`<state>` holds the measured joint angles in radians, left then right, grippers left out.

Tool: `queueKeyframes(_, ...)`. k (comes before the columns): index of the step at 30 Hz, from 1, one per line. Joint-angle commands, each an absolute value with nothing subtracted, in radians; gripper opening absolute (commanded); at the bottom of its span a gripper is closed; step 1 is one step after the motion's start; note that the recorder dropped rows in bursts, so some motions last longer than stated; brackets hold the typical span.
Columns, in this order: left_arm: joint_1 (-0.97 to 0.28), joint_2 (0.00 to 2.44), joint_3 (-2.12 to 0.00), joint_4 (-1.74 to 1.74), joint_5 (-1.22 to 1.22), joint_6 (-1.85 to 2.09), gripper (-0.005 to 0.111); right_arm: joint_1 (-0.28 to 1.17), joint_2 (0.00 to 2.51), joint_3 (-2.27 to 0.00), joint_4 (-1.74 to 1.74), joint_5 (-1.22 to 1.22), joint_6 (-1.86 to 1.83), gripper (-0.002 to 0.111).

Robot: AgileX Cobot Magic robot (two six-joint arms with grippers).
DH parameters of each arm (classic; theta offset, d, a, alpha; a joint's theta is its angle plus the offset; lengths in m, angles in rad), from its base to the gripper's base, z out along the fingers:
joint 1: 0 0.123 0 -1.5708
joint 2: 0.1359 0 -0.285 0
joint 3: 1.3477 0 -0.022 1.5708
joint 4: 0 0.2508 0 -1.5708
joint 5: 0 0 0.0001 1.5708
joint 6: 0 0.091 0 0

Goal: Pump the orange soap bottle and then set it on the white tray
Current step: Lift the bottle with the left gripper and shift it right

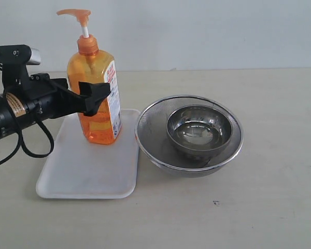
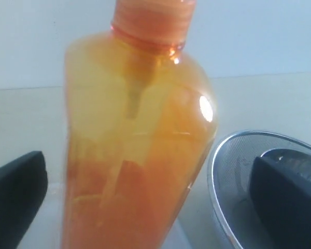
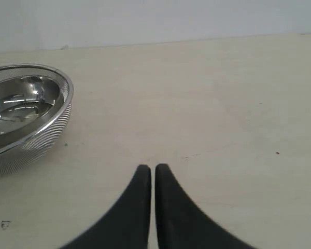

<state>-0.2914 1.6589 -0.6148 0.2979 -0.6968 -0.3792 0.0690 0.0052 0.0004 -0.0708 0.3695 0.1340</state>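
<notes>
One orange soap bottle point(image 1: 93, 70) within parted left gripper point(image 1: 96, 96).

Left hand point(image 2: 147, 161) spread wide, right hand point(image 3: 152, 168) closed.

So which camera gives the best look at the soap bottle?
The exterior view: it shows the whole bottle, pump to base, standing on the tray. In the left wrist view the bottle is only a blurred close-up of its body, with the pump cut off. The right wrist view misses it entirely.
</notes>
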Motion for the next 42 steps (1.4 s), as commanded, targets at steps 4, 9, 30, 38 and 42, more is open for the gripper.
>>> queueKeyframes(4,-0.299,1.688,-0.628,0.279,-0.709,-0.335,0.100,0.069,0.000,0.000,-0.078,0.356,0.132,0.000)
queueKeyframes(9,-0.299,1.761,-0.650,0.276,-0.756,-0.335,0.100,0.069,0.000,0.000,-0.078,0.356,0.132,0.000)
queueKeyframes(30,-0.299,1.929,-0.757,0.231,-0.894,-0.268,0.099,0.069,0.000,0.000,-0.078,0.358,0.132,0.000)
queueKeyframes(38,-0.299,1.971,-0.810,0.231,-0.893,-0.268,0.099,0.069,0.000,0.000,-0.078,0.358,0.132,0.000)
queueKeyframes(42,-0.299,1.989,-0.826,0.224,-0.891,-0.268,0.099,0.069,0.000,0.000,-0.078,0.358,0.132,0.000)
